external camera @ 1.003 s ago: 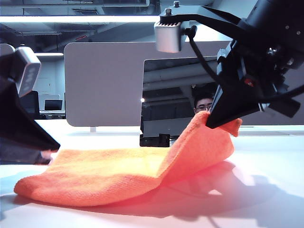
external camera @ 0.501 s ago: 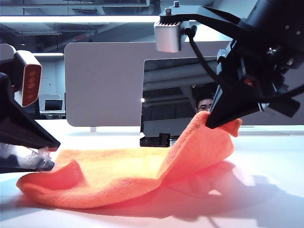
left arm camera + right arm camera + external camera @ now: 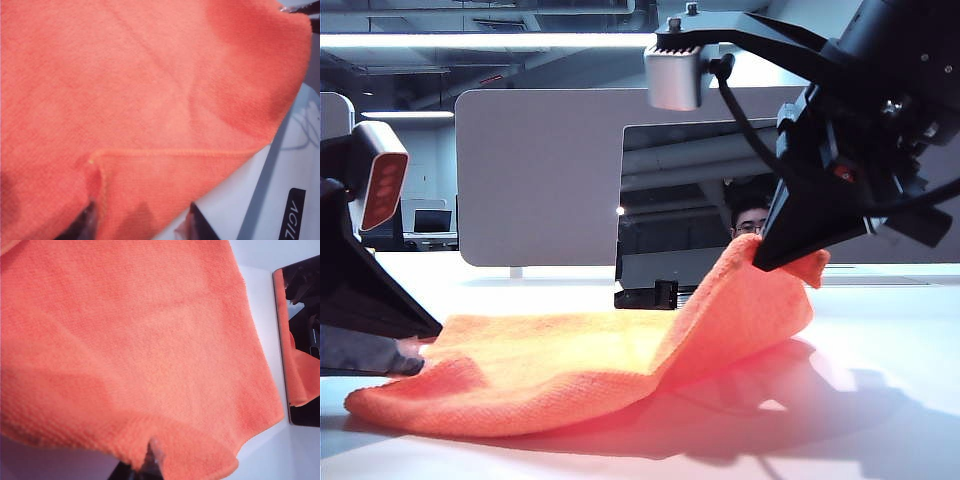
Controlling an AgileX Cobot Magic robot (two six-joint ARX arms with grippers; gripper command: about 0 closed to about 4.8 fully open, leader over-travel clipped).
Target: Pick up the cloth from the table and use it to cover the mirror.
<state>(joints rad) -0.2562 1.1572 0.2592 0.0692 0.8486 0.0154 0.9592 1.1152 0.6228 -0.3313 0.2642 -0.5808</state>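
The orange cloth (image 3: 570, 370) lies spread on the white table (image 3: 880, 400). Its right corner is lifted off the surface, with my right gripper (image 3: 775, 262) shut on that corner (image 3: 150, 460). The mirror (image 3: 690, 200) stands upright just behind the cloth, on a dark base (image 3: 645, 295); it also shows in the right wrist view as the mirror (image 3: 302, 340), reflecting the cloth. My left gripper (image 3: 405, 355) is low at the cloth's left edge. In the left wrist view the left gripper (image 3: 142, 225) is open, its fingertips (image 3: 87, 222) set wide apart with the cloth's hemmed edge between them.
A grey partition panel (image 3: 540, 180) stands behind the mirror. Bare table (image 3: 230, 195) runs beside the cloth's edge, and a black labelled part (image 3: 295, 215) lies further out. The right arm and its camera (image 3: 675, 75) hang over the cloth's right half.
The cloth's left edge bunched into a fold under the left gripper, then flattened and slid a little left. The left arm shifted slightly. The right arm and lifted corner stayed still.
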